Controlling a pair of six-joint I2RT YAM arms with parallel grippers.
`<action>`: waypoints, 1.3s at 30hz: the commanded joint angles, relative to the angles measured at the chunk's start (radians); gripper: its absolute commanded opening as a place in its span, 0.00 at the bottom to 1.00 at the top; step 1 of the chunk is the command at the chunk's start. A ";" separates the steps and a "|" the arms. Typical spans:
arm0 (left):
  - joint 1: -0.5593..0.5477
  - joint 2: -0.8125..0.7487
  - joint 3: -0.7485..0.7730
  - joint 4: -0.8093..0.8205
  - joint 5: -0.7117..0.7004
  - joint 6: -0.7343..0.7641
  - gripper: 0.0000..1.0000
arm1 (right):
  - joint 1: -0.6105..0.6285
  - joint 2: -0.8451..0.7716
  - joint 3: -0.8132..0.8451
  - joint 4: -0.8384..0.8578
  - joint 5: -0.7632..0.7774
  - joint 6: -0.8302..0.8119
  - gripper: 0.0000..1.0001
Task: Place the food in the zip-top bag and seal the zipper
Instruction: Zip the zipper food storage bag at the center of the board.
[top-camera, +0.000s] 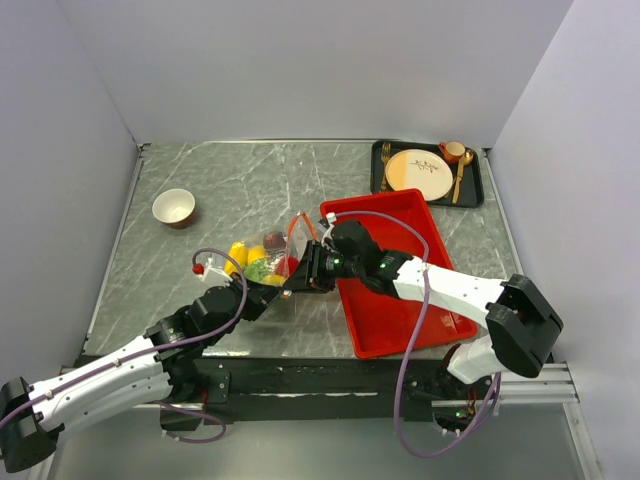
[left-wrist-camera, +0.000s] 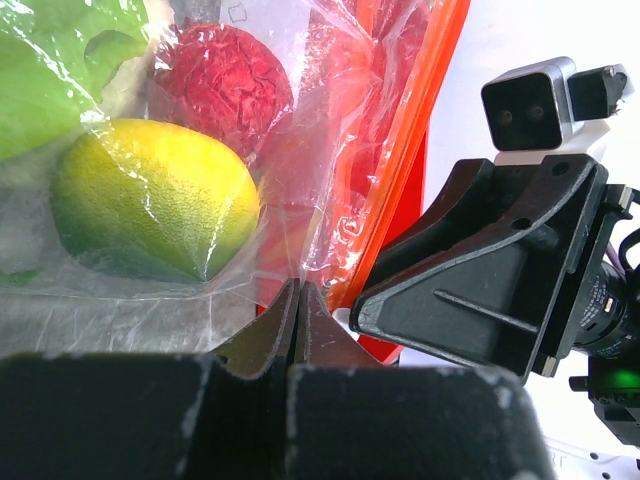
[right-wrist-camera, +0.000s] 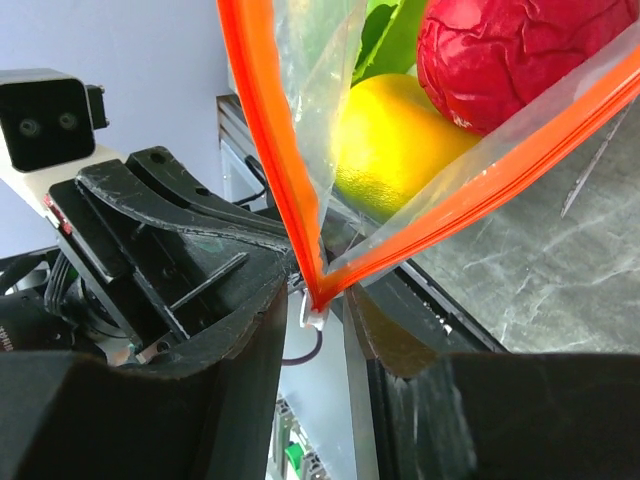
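From the top external camera, the two arms meet at the near edge of the zip-top bag (top-camera: 262, 250), so their fingertips and the bag's closest corner are hard to make out. The left end effector (top-camera: 272, 293) comes in from the lower left, and the right end effector (top-camera: 304, 272) reaches across the red tray (top-camera: 400, 310). The bag lies on the grey marbled table (top-camera: 230, 180) just left of that tray, with the food (top-camera: 258, 262) inside it and the zipper (top-camera: 296, 226) arching up on its right side. Bare table spreads to the left and behind, broken by a white bowl (top-camera: 174, 207); a dark tray (top-camera: 476, 192) with a cream plate (top-camera: 420, 172) sits in the far right corner, and plain pale walls close the scene. In the left wrist view, the left fingers (left-wrist-camera: 270, 330) are pressed together on the bag's clear film. A yellow-green fruit (left-wrist-camera: 150, 200) and a red fruit (left-wrist-camera: 225, 80) bulge against the plastic, and the other arm's black body crowds the right. In the right wrist view, the right fingers (right-wrist-camera: 250, 350) stand partway apart with the white slider (right-wrist-camera: 313, 315) in the gap, where the orange strips join in a V. Whether they touch it is unclear.
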 joint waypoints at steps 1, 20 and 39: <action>-0.003 0.001 0.020 0.043 0.002 0.009 0.01 | -0.008 -0.008 0.011 0.067 -0.018 0.009 0.37; -0.002 -0.008 0.014 0.031 -0.008 -0.001 0.01 | -0.003 0.005 0.014 0.016 -0.027 -0.010 0.29; -0.002 -0.026 0.011 0.014 -0.021 -0.010 0.01 | 0.017 0.011 0.024 -0.001 -0.027 -0.016 0.12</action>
